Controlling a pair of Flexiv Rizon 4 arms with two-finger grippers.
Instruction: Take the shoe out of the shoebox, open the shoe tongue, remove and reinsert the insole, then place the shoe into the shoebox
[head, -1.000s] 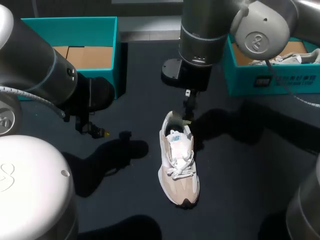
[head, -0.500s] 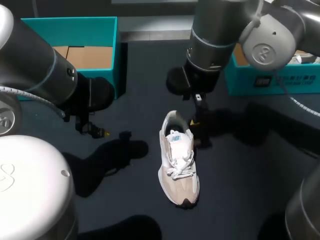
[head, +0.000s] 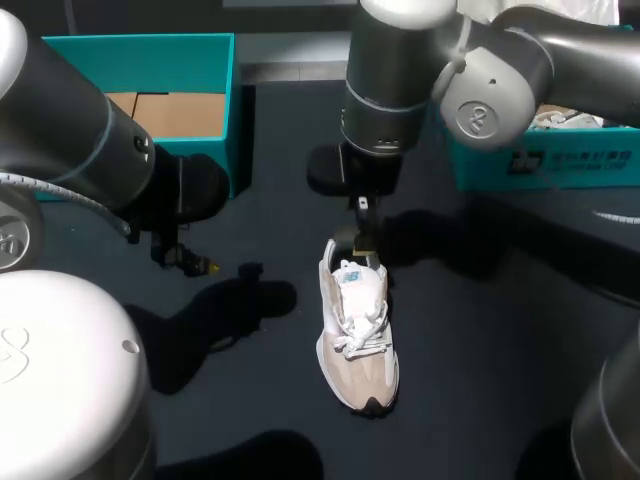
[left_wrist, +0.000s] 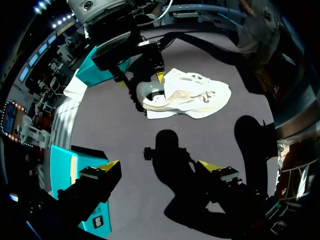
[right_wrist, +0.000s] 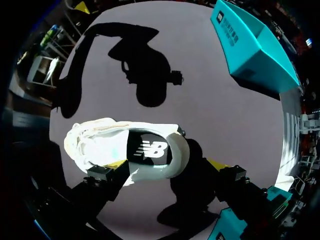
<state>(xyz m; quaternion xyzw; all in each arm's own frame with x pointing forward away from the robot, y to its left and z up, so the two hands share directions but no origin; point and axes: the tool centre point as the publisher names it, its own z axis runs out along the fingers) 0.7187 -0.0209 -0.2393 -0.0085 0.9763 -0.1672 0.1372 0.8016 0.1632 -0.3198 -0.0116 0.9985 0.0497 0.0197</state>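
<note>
Dark matte tabletop (head: 480, 330); teal cardboard shoebox (head: 150, 60), rectangular, far left; laced beige-and-white shoe (head: 358, 335) upright mid-table. The right gripper (right_wrist: 167, 165) stands spread astride the rounded heel (gripping nothing); the left gripper (left_wrist: 159, 166) gapes wide, empty.

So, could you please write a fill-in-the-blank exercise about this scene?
1. The shoe stands upright on the dark ____.
2. The right gripper hangs over the shoe's ____ end.
3. The left gripper is open and holds ____.
Missing words: table; heel; nothing.
</note>
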